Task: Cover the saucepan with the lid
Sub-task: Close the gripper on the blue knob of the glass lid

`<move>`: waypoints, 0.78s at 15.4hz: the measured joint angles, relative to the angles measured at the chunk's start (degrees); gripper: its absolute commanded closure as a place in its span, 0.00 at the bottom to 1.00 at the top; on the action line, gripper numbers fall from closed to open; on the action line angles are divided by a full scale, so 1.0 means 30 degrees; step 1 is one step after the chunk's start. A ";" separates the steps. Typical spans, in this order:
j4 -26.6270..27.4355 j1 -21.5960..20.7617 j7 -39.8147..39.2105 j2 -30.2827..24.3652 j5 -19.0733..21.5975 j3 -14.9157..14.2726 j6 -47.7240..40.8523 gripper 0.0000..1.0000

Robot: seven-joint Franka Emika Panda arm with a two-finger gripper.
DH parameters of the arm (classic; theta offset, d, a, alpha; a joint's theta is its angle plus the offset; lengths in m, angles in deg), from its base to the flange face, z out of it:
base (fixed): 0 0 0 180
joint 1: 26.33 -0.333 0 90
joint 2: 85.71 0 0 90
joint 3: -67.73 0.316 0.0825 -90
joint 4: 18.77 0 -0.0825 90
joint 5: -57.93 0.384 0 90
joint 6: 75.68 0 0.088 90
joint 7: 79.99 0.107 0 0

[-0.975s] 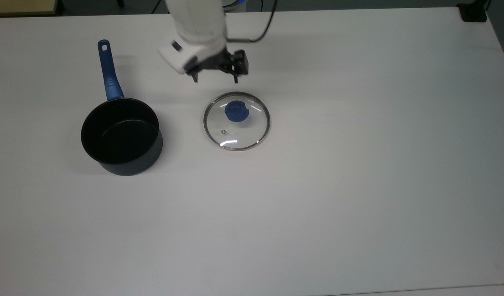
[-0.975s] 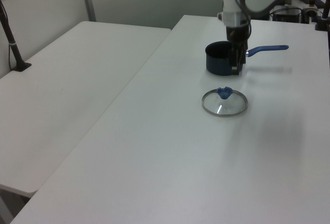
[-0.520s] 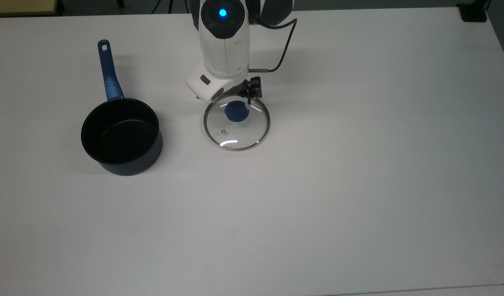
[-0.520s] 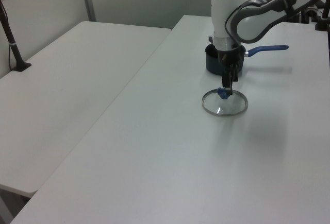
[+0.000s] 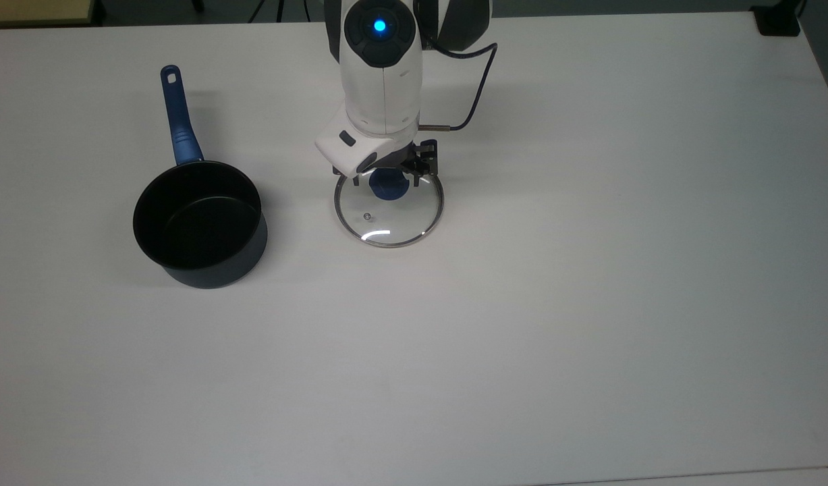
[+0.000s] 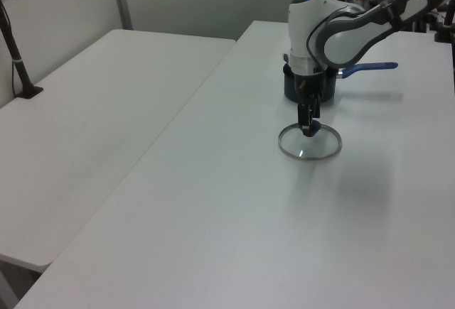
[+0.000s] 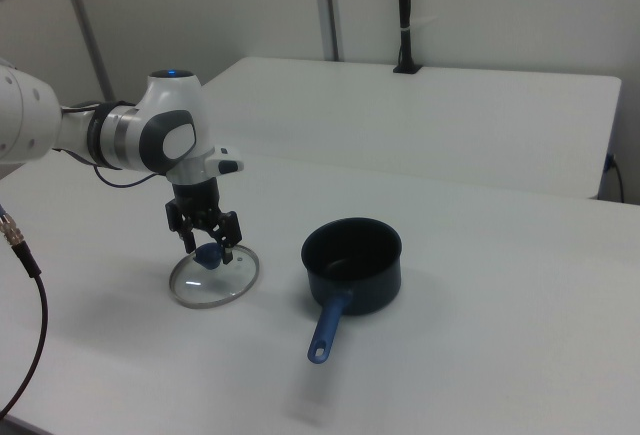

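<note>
Glass lid (image 5: pixel 389 214) directly beneath end effector (image 5: pixel 387 177)

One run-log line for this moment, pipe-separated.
phase: reach for lid | gripper: open, fingers either side of the blue knob | lid: flat on table | saucepan: uncovered, apart from lid

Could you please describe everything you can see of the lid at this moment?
The lid is a round clear glass disc with a thin metal rim, a blue central knob and a small steam vent. It lies flat on the white table, apart from the saucepan. The open gripper straddles its knob.
</note>
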 measured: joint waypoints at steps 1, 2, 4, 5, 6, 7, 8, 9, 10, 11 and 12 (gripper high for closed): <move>-0.0033 -0.0004 0.0003 0.0023 -0.0001 0.0000 0.0028 0.22; -0.0057 -0.0046 0.0004 0.0049 -0.0001 0.0002 0.0035 0.27; -0.0076 -0.0152 0.0009 0.0118 -0.0117 0.0004 0.0038 0.33; -0.0081 -0.0172 0.0023 0.0135 -0.0198 0.0005 0.0038 0.37; -0.0100 -0.0172 0.0023 0.0135 -0.0250 0.0004 0.0038 0.42; -0.0119 -0.0172 0.0024 0.0136 -0.0255 0.0005 0.0038 0.46; -0.0121 -0.0170 0.0023 0.0136 -0.0259 0.0004 0.0038 0.48; -0.0144 -0.0169 0.0023 0.0136 -0.0264 0.0004 0.0038 0.49; -0.0151 -0.0167 0.0023 0.0136 -0.0266 0.0004 0.0038 0.50; -0.0165 -0.0165 0.0023 0.0137 -0.0273 0.0004 0.0038 0.50; -0.0192 -0.0163 0.0021 0.0137 -0.0278 0.0004 0.0038 0.50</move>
